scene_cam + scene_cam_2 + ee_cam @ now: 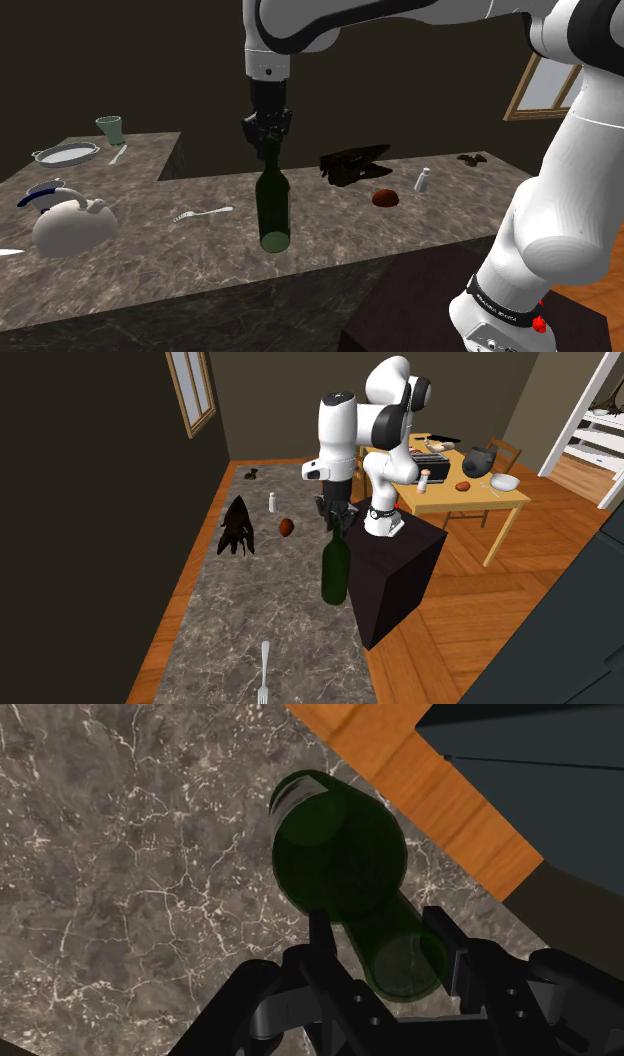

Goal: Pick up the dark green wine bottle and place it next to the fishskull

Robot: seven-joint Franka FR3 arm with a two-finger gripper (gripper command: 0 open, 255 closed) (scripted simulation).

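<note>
The dark green wine bottle [274, 205] stands upright near the front edge of the marbled counter [200, 260], close to the stand in the second exterior view [334, 567]. My gripper [268, 135] comes straight down from above and is open around the bottle's neck [400, 959], one black finger [323, 932] on each side. I cannot tell whether the base touches the counter. The fishskull [352, 165], a dark spiky shape, lies further back on the counter, toward the shoulder view's right [237, 528].
A brown round lump [386, 198] and a small white shaker [423, 180] lie right of the fishskull. A fork [203, 213], a white kettle [70, 222], a pan [66, 153] and a green cup [110, 128] sit to the left. The stand [395, 572] adjoins the counter.
</note>
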